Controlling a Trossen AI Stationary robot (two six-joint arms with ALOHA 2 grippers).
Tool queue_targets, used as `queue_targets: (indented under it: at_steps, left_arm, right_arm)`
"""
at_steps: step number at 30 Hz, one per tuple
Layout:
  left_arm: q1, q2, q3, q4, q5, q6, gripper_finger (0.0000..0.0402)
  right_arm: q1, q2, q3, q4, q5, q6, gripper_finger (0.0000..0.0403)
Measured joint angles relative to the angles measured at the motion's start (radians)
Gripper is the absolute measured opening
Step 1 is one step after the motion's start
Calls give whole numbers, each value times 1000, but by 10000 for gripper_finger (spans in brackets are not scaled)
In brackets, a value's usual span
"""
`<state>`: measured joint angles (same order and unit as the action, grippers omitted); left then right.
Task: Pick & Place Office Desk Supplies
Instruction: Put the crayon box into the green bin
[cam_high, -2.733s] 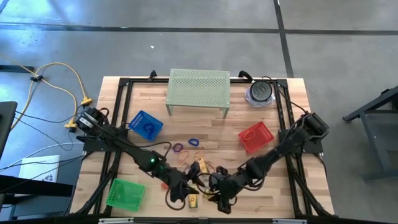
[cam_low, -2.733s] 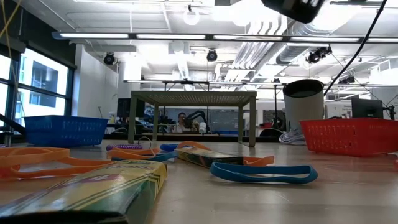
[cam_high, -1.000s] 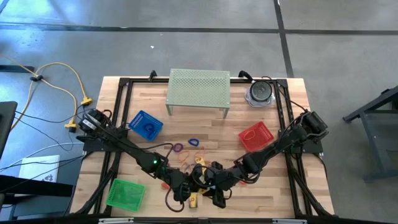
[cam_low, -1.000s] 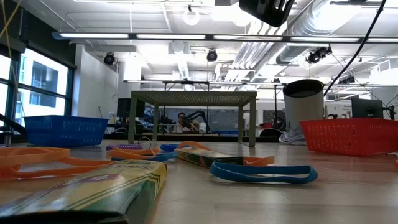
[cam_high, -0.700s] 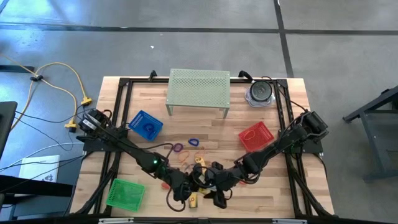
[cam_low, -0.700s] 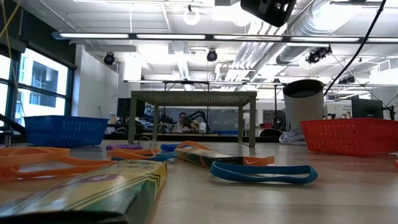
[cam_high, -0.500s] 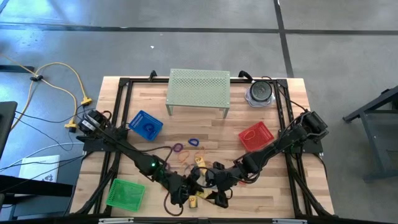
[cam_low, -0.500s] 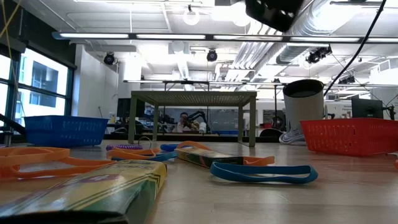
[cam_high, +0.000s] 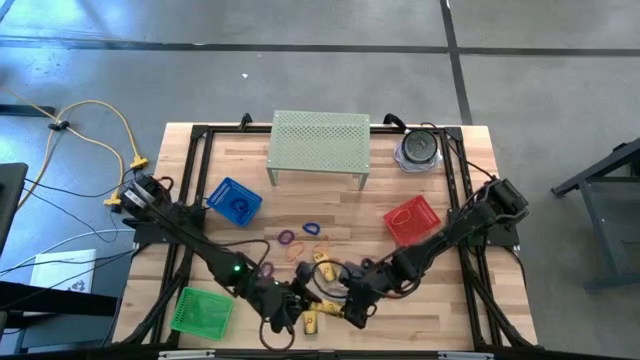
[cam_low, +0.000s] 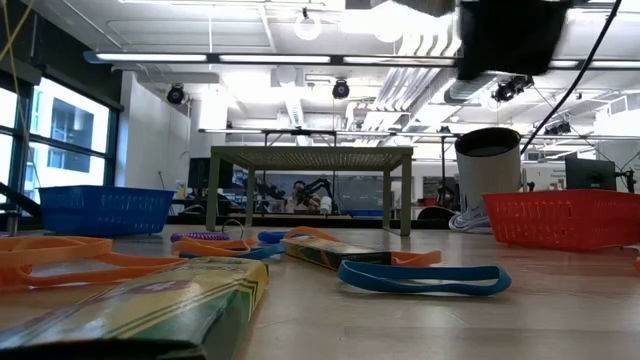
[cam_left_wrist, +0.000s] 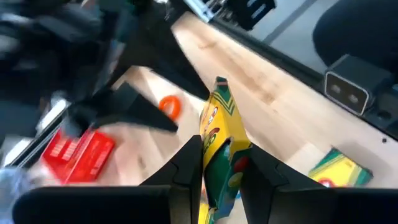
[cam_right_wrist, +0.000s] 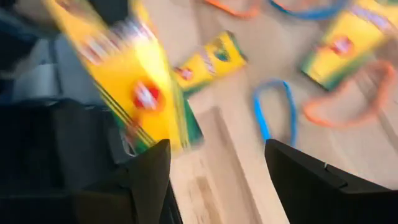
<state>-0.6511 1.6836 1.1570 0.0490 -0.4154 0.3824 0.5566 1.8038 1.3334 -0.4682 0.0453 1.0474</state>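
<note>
The yellow crayon box sits between the left gripper's jaws, which are nearly closed and squeeze it on both sides. The box is lifted off the wood near the front edge of the tabletop, and its long side runs out past the fingers, away from the wrist.

The right gripper is just beside it, with its jaws wide apart and nothing in them.

More crayon boxes lie flat on the tabletop, with orange and blue rubber bands around them.

Farther back are a blue basket, a red basket and a pale green stand; a green basket is at the front left. The room behind has bright ceiling lights.
</note>
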Motion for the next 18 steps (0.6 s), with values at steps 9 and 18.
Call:
queue_targets:
  at_steps: [9, 18]
  left_arm:
    - [-70, -57, 273, -640, -52, -462, 69]
    - [-187, -63, 484, -1185, 271, -1338, 69]
  right_arm:
    - [87, 3, -2, -114, 109, 108, 249]
    - [139, 3, -2, -131, 213, 47, 249]
